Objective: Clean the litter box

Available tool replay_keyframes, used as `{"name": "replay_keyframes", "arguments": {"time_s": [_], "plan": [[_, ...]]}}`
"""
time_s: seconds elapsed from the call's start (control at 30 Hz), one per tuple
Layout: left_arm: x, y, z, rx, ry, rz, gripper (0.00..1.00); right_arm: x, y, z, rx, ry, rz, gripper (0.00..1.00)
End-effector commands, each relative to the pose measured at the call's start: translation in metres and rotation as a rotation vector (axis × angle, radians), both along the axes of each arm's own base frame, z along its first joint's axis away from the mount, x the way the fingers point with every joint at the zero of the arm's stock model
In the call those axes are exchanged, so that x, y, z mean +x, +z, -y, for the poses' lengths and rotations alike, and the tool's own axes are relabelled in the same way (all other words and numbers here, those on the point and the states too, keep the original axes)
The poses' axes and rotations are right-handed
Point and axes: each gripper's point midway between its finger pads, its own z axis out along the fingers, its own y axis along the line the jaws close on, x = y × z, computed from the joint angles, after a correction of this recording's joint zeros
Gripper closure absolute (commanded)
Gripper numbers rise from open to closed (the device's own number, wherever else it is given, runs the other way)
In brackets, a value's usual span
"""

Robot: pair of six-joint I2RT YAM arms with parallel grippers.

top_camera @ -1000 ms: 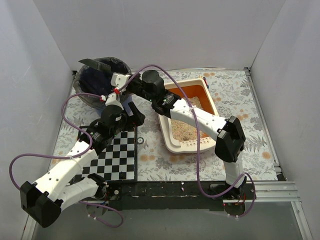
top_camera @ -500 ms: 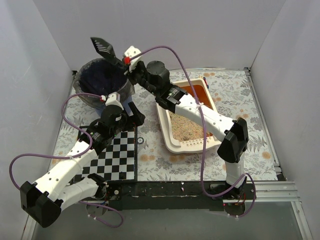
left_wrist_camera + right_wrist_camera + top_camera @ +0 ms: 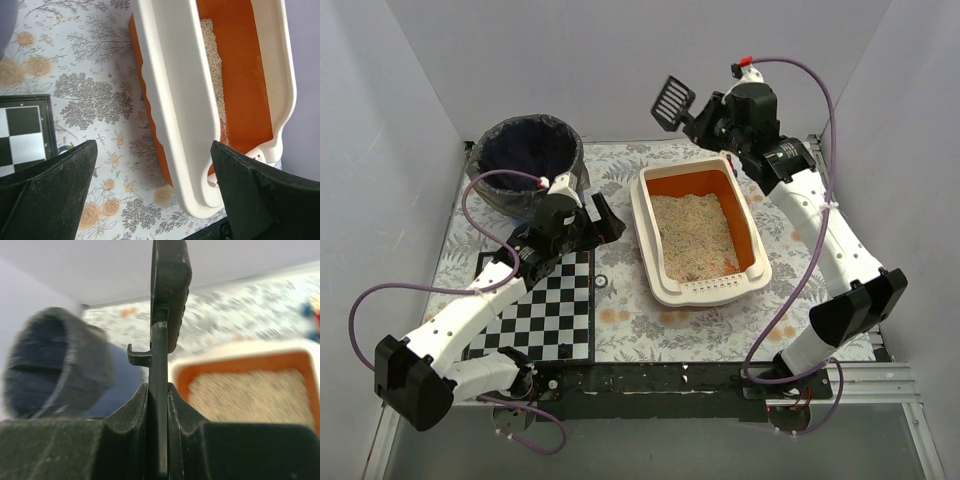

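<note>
Within the litter box, beige granules

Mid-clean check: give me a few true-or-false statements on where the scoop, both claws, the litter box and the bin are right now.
1. The right claw grips the scoop by its handle. True.
2. The scoop is buried in the litter. False: it is held up in the air near the far end of the litter box, clear of the litter.
3. The left claw is shut on the litter box's rim. False: it is open and empty, beside the box's left wall.
4. The bin stands at the far left corner of the table. True.
5. The litter box's slotted ledge is at its near end. True.
</note>
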Motion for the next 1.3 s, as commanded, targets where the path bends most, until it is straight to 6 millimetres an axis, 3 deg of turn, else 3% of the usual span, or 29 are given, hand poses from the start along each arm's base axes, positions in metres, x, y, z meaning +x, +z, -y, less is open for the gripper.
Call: {"name": "replay_keyframes", "arguments": {"time_s": [0.0,0.03,0.1,0.33,0.47,0.53,0.67,0.87,1.07,1.13,1.27], "plan": [[0.013,0.028,0.023,-0.059,-0.063,0.053,0.02,-0.020,-0.046,0.058,-0.149,-0.264,-0.114,0.99],[0.017,0.028,0.026,-0.059,-0.068,0.053,0.02,-0.024,-0.066,0.063,-0.255,-0.217,-0.083,0.99],[0.024,0.028,0.034,-0.060,-0.079,0.045,0.02,-0.038,-0.074,0.070,-0.431,-0.075,0.064,0.99],[0.052,0.023,0.063,-0.062,-0.121,0.002,0.02,-0.055,-0.078,0.122,-0.834,-0.063,0.390,0.99],[0.069,0.022,0.077,-0.062,-0.132,-0.009,0.02,-0.052,-0.121,0.113,-1.106,0.174,0.456,0.99],[0.077,0.021,0.082,-0.060,-0.126,-0.013,0.02,-0.044,-0.134,0.112,-1.177,0.210,0.442,0.99],[0.089,0.013,0.092,-0.064,-0.132,-0.036,0.02,-0.025,-0.147,0.114,-1.247,0.190,0.401,0.99],[0.095,0.002,0.100,-0.063,-0.140,-0.068,0.02,-0.007,-0.183,0.125,-1.344,0.149,0.279,0.99],[0.095,-0.005,0.099,-0.052,-0.134,-0.081,0.02,-0.012,-0.209,0.132,-1.424,0.164,0.195,0.99],[0.097,-0.003,0.099,-0.053,-0.134,-0.073,0.02,-0.019,-0.208,0.132,-1.395,0.167,0.208,0.99],[0.100,-0.005,0.100,-0.047,-0.129,-0.074,0.02,-0.034,-0.185,0.122,-1.277,0.166,0.312,0.99]]}}
